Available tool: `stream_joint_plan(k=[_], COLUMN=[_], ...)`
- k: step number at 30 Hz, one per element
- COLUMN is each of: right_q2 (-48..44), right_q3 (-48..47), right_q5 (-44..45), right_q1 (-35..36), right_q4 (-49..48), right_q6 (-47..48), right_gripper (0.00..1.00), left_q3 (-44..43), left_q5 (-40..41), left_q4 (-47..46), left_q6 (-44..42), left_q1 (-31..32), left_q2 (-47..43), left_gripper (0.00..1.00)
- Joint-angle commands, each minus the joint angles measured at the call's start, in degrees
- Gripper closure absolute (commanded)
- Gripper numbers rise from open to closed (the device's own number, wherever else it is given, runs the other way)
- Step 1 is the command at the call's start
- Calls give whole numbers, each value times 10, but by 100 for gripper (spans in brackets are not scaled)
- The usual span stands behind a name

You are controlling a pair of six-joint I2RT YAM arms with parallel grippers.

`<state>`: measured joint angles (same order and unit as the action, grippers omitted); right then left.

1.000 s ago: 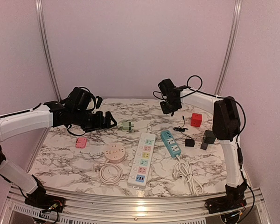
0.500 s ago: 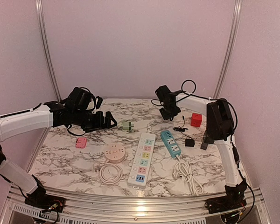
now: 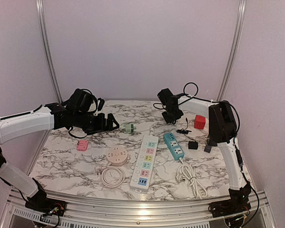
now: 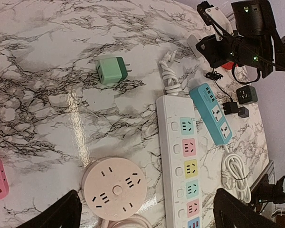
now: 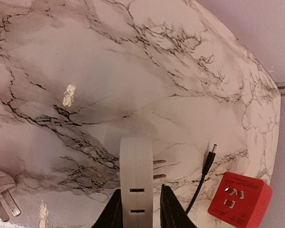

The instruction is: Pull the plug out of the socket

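Observation:
My right gripper (image 5: 138, 209) is opening around a white plug adapter (image 5: 136, 175). The adapter rests on the marble table with its two metal prongs pointing right and free of any socket. In the top view the right gripper (image 3: 170, 114) is at the back of the table, behind the teal power strip (image 3: 174, 145). My left gripper (image 3: 107, 122) is open and empty. It hovers over the round pink socket (image 4: 114, 190) and the white power strip (image 4: 183, 156).
A green adapter (image 3: 129, 128) lies at the back centre and a small pink adapter (image 3: 82, 145) at the left. A red cube socket (image 5: 240, 199) and a black barrel-jack cable (image 5: 208, 159) lie just right of the white adapter. Black adapters (image 3: 213, 138) sit at the right.
My right gripper has moved slightly left and down with the white adapter in it. The left arm has not moved.

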<state>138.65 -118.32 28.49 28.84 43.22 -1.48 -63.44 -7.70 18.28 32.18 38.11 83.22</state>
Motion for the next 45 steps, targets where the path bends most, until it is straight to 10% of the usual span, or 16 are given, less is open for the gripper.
stream_joint_plan(k=[1, 27, 45], right_q2=[5, -118, -592], right_q3=[-18, 54, 612], right_q5=[-14, -139, -43], right_q1=[-3, -3, -3], right_q4=[6, -56, -477], right_q6=[-6, -45, -53], right_gripper=[74, 24, 8], left_q3=[4, 8, 91], left_q5=[-8, 33, 342], left_q4=[-2, -1, -48], left_q6=[2, 9, -35], left_q1=[-1, 0, -88], left_q2=[3, -15, -136], left_gripper=[1, 1, 1])
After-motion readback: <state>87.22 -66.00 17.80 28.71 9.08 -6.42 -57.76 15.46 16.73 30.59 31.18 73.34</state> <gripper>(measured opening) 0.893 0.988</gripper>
